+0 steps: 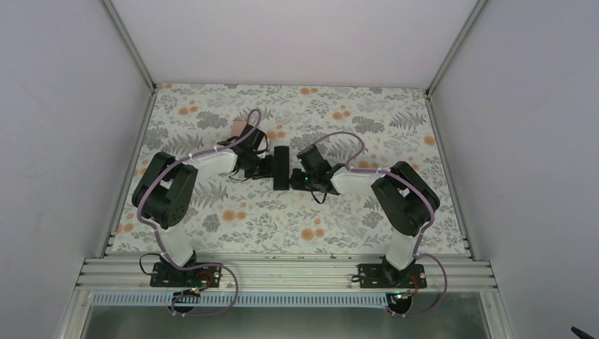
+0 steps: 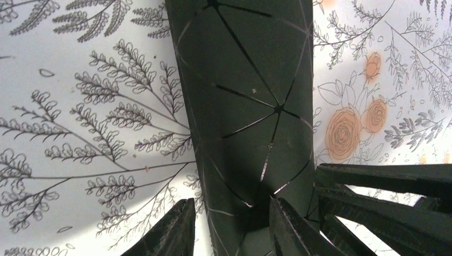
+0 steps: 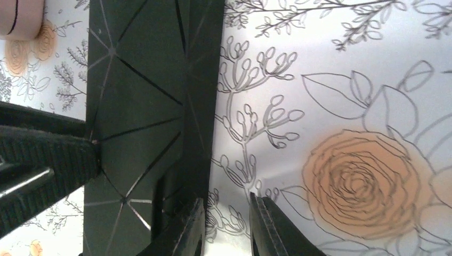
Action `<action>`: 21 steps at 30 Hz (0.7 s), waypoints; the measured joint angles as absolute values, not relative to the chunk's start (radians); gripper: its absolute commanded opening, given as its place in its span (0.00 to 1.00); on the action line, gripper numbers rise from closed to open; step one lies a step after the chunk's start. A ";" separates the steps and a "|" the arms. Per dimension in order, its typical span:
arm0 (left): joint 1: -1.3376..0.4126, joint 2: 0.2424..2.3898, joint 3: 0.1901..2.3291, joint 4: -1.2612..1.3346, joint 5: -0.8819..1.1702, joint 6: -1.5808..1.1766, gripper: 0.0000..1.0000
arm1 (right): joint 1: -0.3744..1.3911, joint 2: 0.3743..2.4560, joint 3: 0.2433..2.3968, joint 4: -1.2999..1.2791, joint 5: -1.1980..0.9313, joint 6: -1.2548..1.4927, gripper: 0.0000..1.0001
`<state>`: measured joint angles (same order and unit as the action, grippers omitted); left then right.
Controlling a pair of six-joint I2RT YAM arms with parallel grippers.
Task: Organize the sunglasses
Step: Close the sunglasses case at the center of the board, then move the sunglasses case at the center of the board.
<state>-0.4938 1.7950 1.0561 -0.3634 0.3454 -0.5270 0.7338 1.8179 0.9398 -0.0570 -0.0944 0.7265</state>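
- Sunglasses: we cannot see them, so we cannot tell where they lie.
- Left gripper [image 2: 232, 205]: jaws parted astride the black case's left edge, one finger [image 2: 173, 232] clear of it.
- Right gripper [image 3: 226, 201]: jaws narrowly parted over the table [image 1: 353, 212], just beside the case, gripping nothing.

Floral-print tabletop [image 1: 282, 219], plain white walls [image 1: 56, 141], aluminium rail [image 1: 282, 272] along near edge
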 measured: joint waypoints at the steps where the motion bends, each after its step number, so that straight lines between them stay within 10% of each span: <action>1: -0.495 1.800 1.062 -0.364 0.345 -0.527 0.36 | 0.734 1.812 0.936 -0.064 -0.088 0.728 0.25; 9: -0.513 1.842 1.131 -0.390 0.288 -0.527 0.42 | 0.734 1.715 0.898 -0.096 -0.025 0.736 0.26; 15: -0.546 1.826 1.148 -0.426 0.182 -0.503 0.81 | 0.734 1.582 0.856 -0.115 0.060 0.758 0.31; 21: -0.654 1.781 1.188 -0.442 0.045 -0.516 1.00 | 0.733 1.429 0.755 -0.144 0.171 0.806 0.35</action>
<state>-0.6537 1.7805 1.1881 -0.4419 0.0448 -0.5159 0.7330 1.4292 0.7551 -0.1436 0.1711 0.8062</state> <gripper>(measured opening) 0.943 0.331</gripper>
